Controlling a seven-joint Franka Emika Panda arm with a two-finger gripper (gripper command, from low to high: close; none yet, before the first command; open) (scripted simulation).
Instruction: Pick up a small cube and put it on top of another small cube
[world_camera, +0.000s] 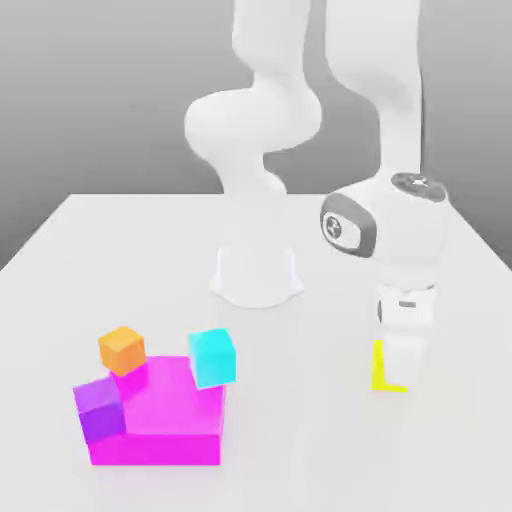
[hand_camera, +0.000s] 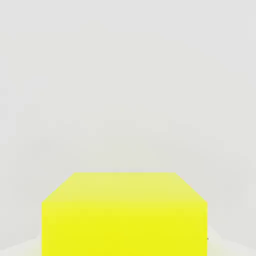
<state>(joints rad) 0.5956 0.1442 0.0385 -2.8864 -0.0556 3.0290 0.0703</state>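
Note:
A small yellow cube (world_camera: 380, 372) rests on the white table at the exterior view's right, and it looms close in the hand view (hand_camera: 125, 215). My gripper (world_camera: 400, 368) has come straight down onto it, its white hand covering most of the cube. At the exterior view's left, a small orange cube (world_camera: 122, 349), a cyan cube (world_camera: 213, 357) and a purple cube (world_camera: 99, 408) sit on and against a large magenta block (world_camera: 165, 420).
The arm's white base (world_camera: 256, 276) stands at the middle of the table (world_camera: 60, 270). Bare tabletop lies between the magenta block and the yellow cube.

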